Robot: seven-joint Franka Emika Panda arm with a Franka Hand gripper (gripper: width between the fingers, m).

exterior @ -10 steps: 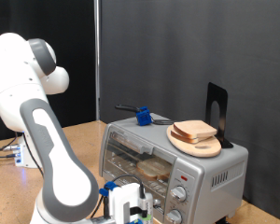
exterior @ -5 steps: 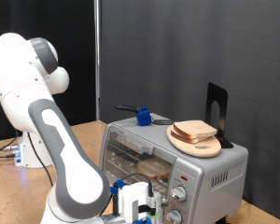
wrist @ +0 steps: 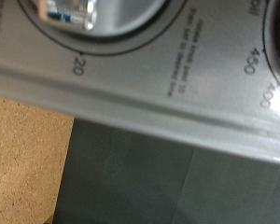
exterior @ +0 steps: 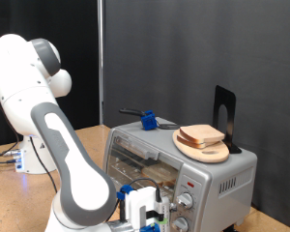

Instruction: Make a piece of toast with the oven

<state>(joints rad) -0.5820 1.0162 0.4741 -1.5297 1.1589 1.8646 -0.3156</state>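
The tool (exterior: 157, 215) sits low at the front of the small boxy silver toaster oven (exterior: 179, 166), right at the knob panel on the oven's right end in the exterior view. Whether its fingers are apart or together cannot be told; white and blue hardware blocks them. The wrist view is pressed close to the oven's silver front, showing part of a round silver timer knob (wrist: 89, 17) with printed dial numbers around it; the tan wooden desk (wrist: 23, 159) shows beyond the oven's edge. A pale square slice of bread with tan crust (exterior: 165, 174) lies on the wire rack behind the glass door. Two like slices rest stacked on a round wooden plate (exterior: 205, 152) on top of the oven. A black-handled utensil (exterior: 145, 120) also lies on the oven top, across the plate from a black stand (exterior: 225, 116).
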